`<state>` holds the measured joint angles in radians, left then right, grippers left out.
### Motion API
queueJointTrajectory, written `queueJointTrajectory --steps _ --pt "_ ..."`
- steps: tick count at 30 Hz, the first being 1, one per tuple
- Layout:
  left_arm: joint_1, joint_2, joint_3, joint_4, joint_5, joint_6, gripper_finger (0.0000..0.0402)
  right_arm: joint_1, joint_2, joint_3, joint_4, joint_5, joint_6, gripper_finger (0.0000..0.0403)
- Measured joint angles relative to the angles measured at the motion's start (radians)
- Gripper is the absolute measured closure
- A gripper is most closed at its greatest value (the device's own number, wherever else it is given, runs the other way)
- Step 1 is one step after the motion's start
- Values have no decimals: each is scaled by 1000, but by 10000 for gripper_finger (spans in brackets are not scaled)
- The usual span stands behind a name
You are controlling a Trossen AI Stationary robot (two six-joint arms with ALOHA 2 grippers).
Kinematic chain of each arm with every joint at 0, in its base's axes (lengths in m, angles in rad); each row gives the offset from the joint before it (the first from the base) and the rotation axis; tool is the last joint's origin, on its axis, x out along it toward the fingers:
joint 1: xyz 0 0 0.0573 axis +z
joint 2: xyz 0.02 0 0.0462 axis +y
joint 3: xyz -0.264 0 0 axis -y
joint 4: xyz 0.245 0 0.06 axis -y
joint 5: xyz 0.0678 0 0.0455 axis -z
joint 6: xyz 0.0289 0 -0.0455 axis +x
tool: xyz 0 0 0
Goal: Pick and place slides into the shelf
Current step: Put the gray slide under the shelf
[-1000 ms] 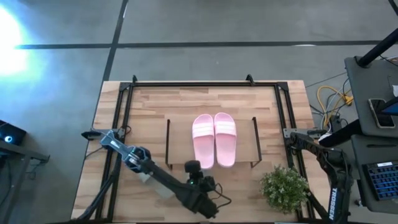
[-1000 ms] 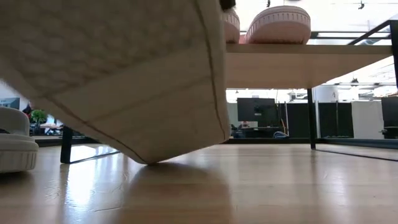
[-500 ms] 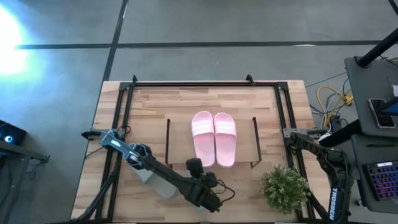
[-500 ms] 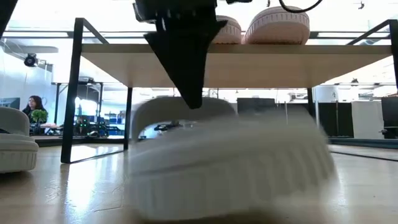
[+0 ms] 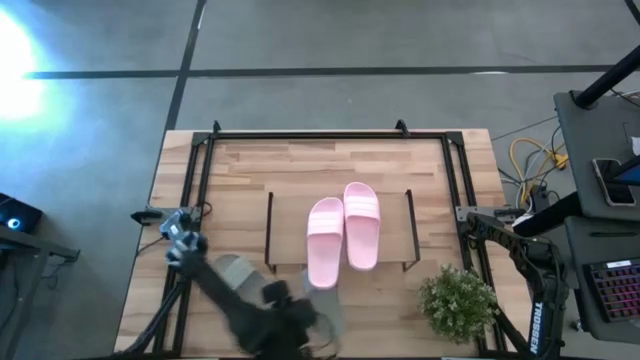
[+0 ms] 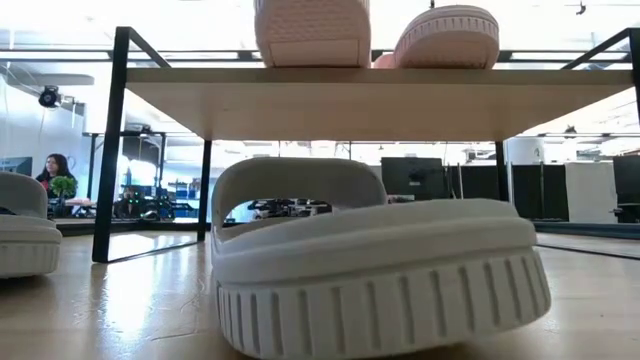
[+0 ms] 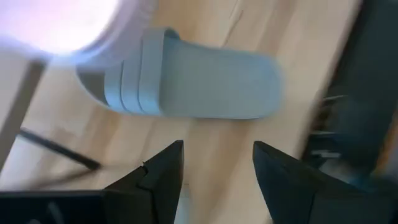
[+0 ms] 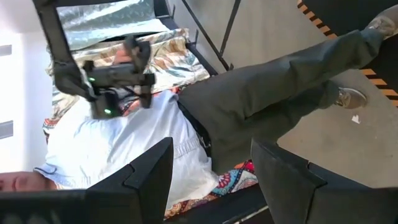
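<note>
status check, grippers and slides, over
Left gripper open, empty, above grey-green slide on table. Right arm parked at table's right edge. Two pink slides on shelf. Nothing blocking.

The surface point(image 5: 250, 170) is a light wooden plank top with a black tube frame point(image 5: 300, 134) running along its far and side edges. In the middle stands the shelf point(image 5: 290, 225), a low rack with a pale wooden plank and thin black end frames. Two pale pink slides lie side by side on its plank: the left pink slide point(image 5: 323, 240) overhangs the near edge, the right pink slide point(image 5: 362, 222) sits farther back. Directly on the surface, a grey-green slide point(image 6: 370, 265) lies just near of the shelf, and a second grey-green slide point(image 5: 232, 270) lies to its left. A small green bushy plant point(image 5: 457, 300) stands at the near right.
</note>
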<state>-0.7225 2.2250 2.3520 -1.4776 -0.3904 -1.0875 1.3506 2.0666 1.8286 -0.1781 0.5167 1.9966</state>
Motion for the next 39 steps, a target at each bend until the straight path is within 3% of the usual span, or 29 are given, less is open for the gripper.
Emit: queueJointTrajectory --steps 3,5,9,11,18,24,28,33,39 --pt "-78 -61 0 -58 -70 -179 224 0 0 0 0 0 -8 195" --pt "-125 -75 0 -80 -72 -197 224 0 0 0 2 -1 -19 195" --pt "-204 -85 -19 -90 -28 -214 225 0 0 0 3 -31 -26 195" --pt "-224 -100 -55 -93 14 -319 230 0 0 0 2 -45 -26 195" --pt "-194 -100 -336 -94 263 -549 293 0 0 0 2 -49 -33 195" --pt "-182 -138 -560 -94 293 -575 315 0 0 0 1 -53 -17 195" --pt "-173 -220 -676 -94 277 -600 295 0 0 0 0 -53 -7 195" --pt "-146 -351 -808 -93 271 -678 242 0 0 0 -1 -54 -7 195" --pt "-136 -408 -856 -62 283 -682 170 0 0 0 -8 -54 -7 195"
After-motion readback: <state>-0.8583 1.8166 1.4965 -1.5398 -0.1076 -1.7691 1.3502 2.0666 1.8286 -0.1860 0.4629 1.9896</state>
